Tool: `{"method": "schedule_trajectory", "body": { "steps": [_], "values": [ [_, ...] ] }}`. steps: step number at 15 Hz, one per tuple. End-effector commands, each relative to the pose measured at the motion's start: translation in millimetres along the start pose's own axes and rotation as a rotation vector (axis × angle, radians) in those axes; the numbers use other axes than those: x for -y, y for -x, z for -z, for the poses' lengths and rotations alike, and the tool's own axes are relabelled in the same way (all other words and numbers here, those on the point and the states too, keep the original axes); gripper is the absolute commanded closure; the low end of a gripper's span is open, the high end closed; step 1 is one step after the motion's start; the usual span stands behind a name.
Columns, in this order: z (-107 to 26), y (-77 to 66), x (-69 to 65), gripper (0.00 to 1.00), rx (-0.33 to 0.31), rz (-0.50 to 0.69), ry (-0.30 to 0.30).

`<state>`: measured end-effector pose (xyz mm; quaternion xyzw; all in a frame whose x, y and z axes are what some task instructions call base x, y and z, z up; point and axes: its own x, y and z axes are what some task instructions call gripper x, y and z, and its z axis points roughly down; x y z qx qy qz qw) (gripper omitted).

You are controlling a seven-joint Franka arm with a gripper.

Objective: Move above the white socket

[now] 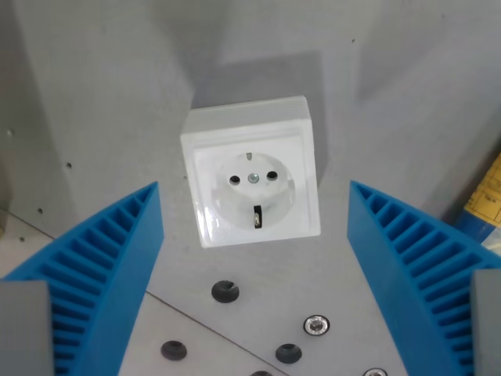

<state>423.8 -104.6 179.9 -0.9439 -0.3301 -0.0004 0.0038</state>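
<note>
The white socket [252,172] sits on the grey panel [109,117], facing straight up into the wrist view; the gripper [254,211] has its blue ribbed fingers [109,266] spread wide, holding nothing, one on each side of the socket and apart from it; the midpoint between the tips falls near the socket's centre, so the approach looks nearly done; what seems left is at most a small shift; screw holes [225,291] lie just below the socket.
</note>
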Motion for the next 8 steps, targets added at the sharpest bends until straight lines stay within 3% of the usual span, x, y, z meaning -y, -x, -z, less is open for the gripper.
{"method": "schedule_trajectory", "body": {
  "steps": [1, 8],
  "values": [
    [-6.5, 9.1, -0.5, 0.00, -0.148, 0.093, 0.015],
    [-10.1, 13.7, -0.3, 0.00, -0.159, 0.079, 0.018]
  ]
}}
